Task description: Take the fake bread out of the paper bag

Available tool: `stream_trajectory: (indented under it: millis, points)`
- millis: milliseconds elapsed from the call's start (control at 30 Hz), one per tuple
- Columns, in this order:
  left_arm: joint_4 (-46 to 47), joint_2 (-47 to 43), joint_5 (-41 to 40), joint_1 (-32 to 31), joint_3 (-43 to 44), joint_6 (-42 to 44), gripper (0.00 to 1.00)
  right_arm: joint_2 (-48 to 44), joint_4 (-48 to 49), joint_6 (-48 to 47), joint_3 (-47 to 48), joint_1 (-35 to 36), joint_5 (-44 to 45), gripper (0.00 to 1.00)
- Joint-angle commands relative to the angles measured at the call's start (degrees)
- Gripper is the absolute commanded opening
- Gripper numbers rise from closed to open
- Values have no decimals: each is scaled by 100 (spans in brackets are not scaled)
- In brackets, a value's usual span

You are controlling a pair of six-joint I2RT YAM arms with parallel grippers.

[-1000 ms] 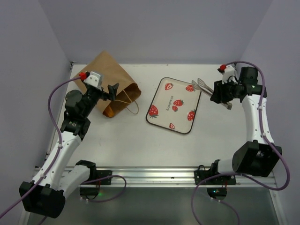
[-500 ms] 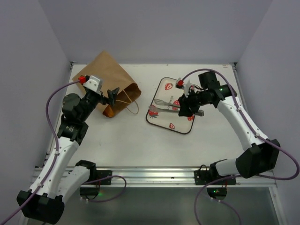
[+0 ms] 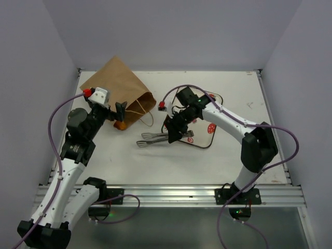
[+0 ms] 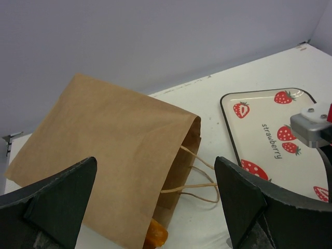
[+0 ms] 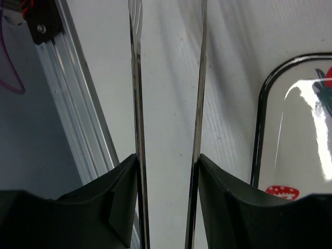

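Observation:
The brown paper bag (image 3: 120, 93) lies on its side at the back left, mouth and string handles toward the tray. One orange-golden piece of fake bread (image 3: 120, 124) pokes out at the mouth's near corner; the other pieces are hidden. In the left wrist view the bag (image 4: 104, 150) fills the middle and the bread (image 4: 155, 236) shows at the bottom. My left gripper (image 3: 119, 110) is open and empty, just left of the bag's mouth (image 4: 155, 171). My right gripper (image 3: 174, 134) is part open, holding metal tongs (image 3: 152, 139), whose tips point left over the table; both tong arms (image 5: 136, 104) run between my fingers.
The strawberry-print tray (image 3: 210, 132) lies right of the bag, partly under my right arm; it also shows in the left wrist view (image 4: 270, 129) and the right wrist view (image 5: 301, 135). The aluminium rail (image 5: 78, 104) runs along the near table edge.
My right arm swung from the far right across the tray to its left edge, carrying the tongs toward the bag. My left gripper drew back slightly from the bag's mouth.

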Motion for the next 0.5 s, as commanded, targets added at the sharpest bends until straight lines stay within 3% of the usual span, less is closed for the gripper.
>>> stream_trajectory:
  millis: [0, 467]
  points:
    - [-143, -184, -251, -23, -214, -110, 100, 149, 568, 623, 568, 228, -118, 50]
    - [595, -1353, -1068, -23, -1409, 66, 100, 694, 2035, 2083, 937, 563, 470, 50]
